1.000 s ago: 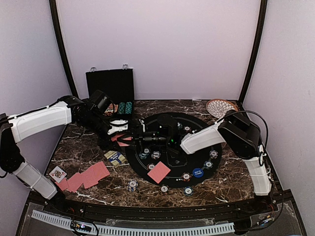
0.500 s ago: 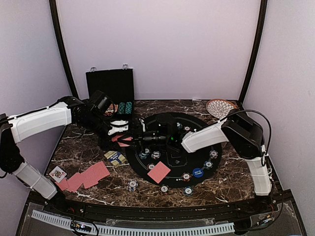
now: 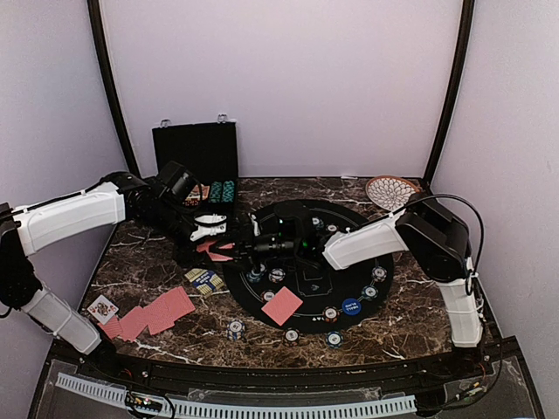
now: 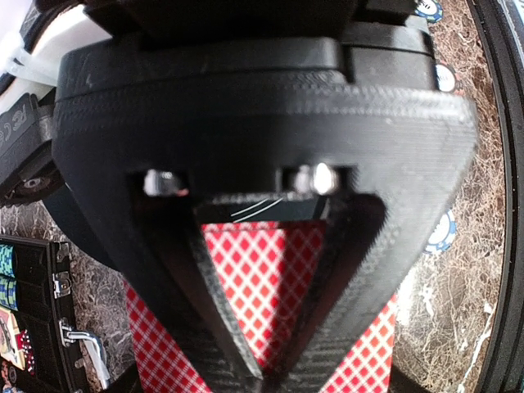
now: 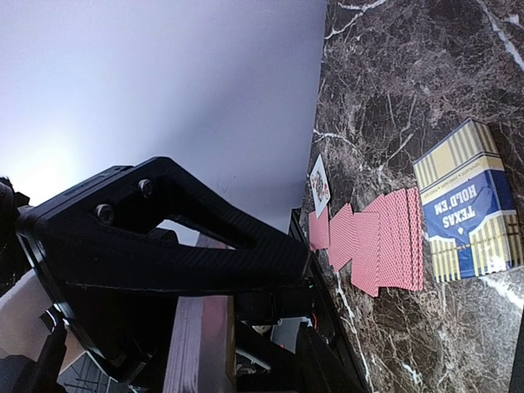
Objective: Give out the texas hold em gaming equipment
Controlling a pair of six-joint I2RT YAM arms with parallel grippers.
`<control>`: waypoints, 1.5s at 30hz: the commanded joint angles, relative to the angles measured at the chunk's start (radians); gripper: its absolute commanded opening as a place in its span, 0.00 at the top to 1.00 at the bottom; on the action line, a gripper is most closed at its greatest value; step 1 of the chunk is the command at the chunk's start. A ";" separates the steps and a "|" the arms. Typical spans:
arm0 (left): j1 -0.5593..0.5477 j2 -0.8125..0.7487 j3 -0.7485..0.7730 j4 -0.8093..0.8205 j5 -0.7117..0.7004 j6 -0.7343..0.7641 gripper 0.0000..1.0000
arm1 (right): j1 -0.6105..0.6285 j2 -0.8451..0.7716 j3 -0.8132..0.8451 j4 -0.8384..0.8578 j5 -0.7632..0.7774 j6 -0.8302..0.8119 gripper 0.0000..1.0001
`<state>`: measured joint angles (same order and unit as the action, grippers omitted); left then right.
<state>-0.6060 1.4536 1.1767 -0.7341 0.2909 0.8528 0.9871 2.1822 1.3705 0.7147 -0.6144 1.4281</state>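
Note:
My left gripper (image 3: 212, 234) hovers at the left rim of the black mat (image 3: 371, 249), shut on red-backed playing cards (image 4: 264, 274) that fill the gap between its fingers (image 4: 214, 327). My right gripper (image 3: 238, 248) reaches across the mat to meet it. Its jaws stand apart around the pale edge of the card stack (image 5: 201, 348). One red-backed card (image 3: 281, 305) lies on the mat's front part. Striped poker chips (image 3: 330, 314) and a blue marker disc (image 3: 351, 306) ring the mat's front edge.
Fanned red cards (image 3: 150, 314) and a face-up card (image 3: 102, 307) lie front left, with the blue-and-yellow card box (image 3: 204, 279) beside them. An open black chip case (image 3: 196, 155) stands at the back left. A wicker plate (image 3: 390, 190) sits back right.
My right gripper's jaws have parted; a second ago they were shut. Its arm has edged slightly right, away from the left gripper, which holds its place.

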 commanded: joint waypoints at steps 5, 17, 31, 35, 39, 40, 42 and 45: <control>-0.001 -0.041 -0.024 -0.003 0.015 0.005 0.60 | -0.018 -0.048 0.027 -0.060 0.014 -0.022 0.65; -0.003 -0.036 -0.026 0.001 0.008 0.006 0.60 | -0.028 -0.043 0.056 -0.095 0.001 -0.033 0.65; -0.003 -0.038 -0.017 -0.001 -0.003 0.011 0.60 | -0.029 -0.073 0.030 -0.197 -0.046 -0.101 0.67; -0.003 -0.039 -0.018 0.000 -0.007 0.012 0.60 | -0.034 -0.090 0.019 -0.230 -0.057 -0.123 0.68; -0.003 -0.041 -0.016 0.000 -0.009 0.014 0.60 | -0.040 -0.111 -0.013 -0.223 -0.061 -0.124 0.67; -0.003 -0.042 -0.017 0.000 -0.009 0.014 0.61 | -0.041 -0.119 -0.025 -0.212 -0.061 -0.119 0.67; -0.004 -0.041 -0.017 0.000 -0.009 0.015 0.61 | -0.042 -0.128 -0.034 -0.191 -0.057 -0.112 0.66; -0.003 -0.039 -0.016 0.000 -0.008 0.014 0.61 | -0.037 -0.128 -0.035 -0.127 -0.053 -0.076 0.63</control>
<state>-0.6067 1.4536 1.1603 -0.7334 0.2760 0.8566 0.9524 2.0941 1.3464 0.5014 -0.6617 1.3251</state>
